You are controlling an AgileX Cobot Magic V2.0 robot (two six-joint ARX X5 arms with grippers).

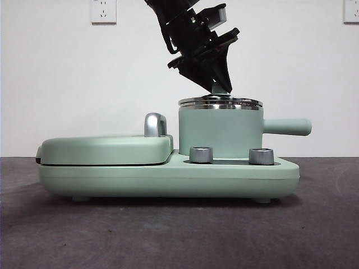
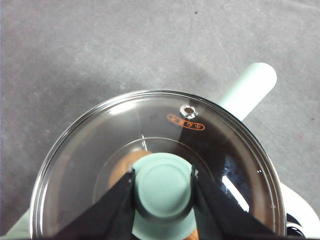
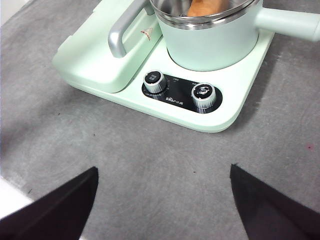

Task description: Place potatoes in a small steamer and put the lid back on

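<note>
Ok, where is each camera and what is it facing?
Front: table height, level at the steamer; left gripper reaches down onto the lid.
Left wrist: above, looking down through the lid; its gripper shut on the knob.
Right wrist: raised, looking down at the dials; open gripper hovers.
All show the steamer.

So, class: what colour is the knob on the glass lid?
Mint green; the knob on the lid shows best in the left wrist view.
</note>
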